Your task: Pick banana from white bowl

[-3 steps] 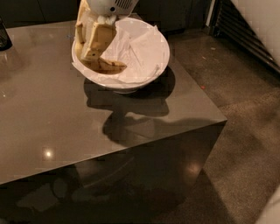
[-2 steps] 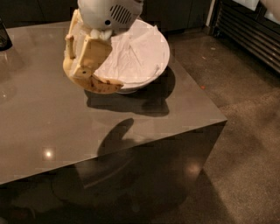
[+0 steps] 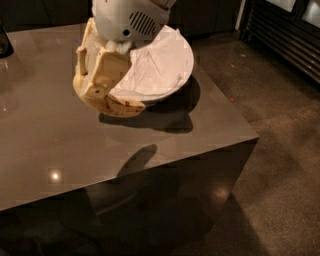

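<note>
Glossy grey-brown block table point(image 3: 45, 140) fills centre to 9 o'clock; one lamp glint point(image 3: 55, 175) on its top at 8 o'clock. Dark speckled polished floor point(image 3: 280, 150) at 3 to 5 o'clock. Dark slatted unit point(image 3: 285, 35) at 2 o'clock. Dark cabinet fronts point(image 3: 205, 15) at 12 o'clock. Gripper point(image 3: 107, 92) at 11 o'clock, above the table, clamped on the banana point(image 3: 120, 106).

Dark glossy desk point(image 3: 60, 150).
A bowl point(image 3: 165, 65) at the far side; the hand point(image 3: 100, 92) grips a banana point(image 3: 120, 106) above its left edge.
</note>
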Robot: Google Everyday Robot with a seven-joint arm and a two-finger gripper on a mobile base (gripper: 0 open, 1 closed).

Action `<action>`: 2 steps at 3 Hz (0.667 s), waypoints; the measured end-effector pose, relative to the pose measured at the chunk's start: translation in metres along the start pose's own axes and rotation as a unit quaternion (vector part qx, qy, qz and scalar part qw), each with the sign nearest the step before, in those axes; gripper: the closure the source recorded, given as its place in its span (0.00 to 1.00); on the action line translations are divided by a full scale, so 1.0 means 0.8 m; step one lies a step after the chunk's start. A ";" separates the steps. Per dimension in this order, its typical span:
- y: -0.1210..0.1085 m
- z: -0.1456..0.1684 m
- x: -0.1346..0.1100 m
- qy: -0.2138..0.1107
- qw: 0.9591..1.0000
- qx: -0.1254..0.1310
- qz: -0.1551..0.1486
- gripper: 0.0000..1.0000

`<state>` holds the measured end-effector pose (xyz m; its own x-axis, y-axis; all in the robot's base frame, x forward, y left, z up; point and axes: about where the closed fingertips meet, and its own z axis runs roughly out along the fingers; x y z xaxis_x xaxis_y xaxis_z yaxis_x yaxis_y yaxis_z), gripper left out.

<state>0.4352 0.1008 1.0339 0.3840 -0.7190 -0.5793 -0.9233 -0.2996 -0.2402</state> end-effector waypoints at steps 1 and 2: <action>0.032 -0.002 -0.004 -0.006 1.000 0.003 0.025 1.00; 0.035 -0.001 -0.002 -0.005 1.000 0.001 0.027 1.00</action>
